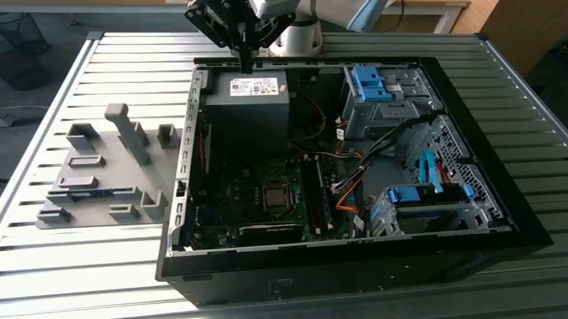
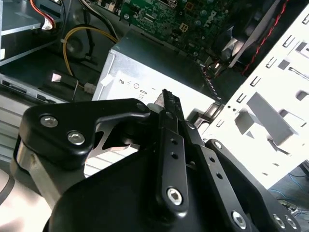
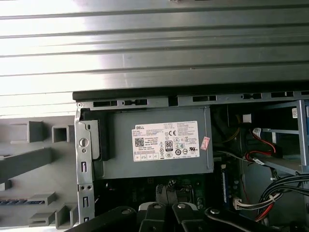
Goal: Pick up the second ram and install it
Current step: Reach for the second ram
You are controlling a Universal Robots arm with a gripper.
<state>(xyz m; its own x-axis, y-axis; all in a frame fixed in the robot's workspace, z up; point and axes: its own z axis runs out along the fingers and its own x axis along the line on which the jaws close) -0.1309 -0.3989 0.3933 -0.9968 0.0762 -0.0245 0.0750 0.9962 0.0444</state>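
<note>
- In the exterior view I see the claw [image 1: 246, 61] hanging over the back edge of the open computer case [image 1: 497, 219], just above the power supply [image 1: 247, 100]. Its fingers are pressed together with nothing between them.
- The second ram [image 1: 89, 194] lies flat in a slot of the grey holder plate [image 1: 106, 143] on the slatted table [image 1: 116, 266], to the exterior view's left of the case and well apart from the claw.
- In the second wrist view the black fingers [image 2: 166, 99] meet as one narrow bar over the power supply [image 2: 145, 72], with the green circuit board [image 2: 178, 19] beyond.
- In the first wrist view the fingertips [image 3: 160, 194] sit near the power supply's labelled face [image 3: 159, 145]. The ram [image 3: 17, 202] shows as a blue strip in the holder plate [image 3: 24, 162].
</note>
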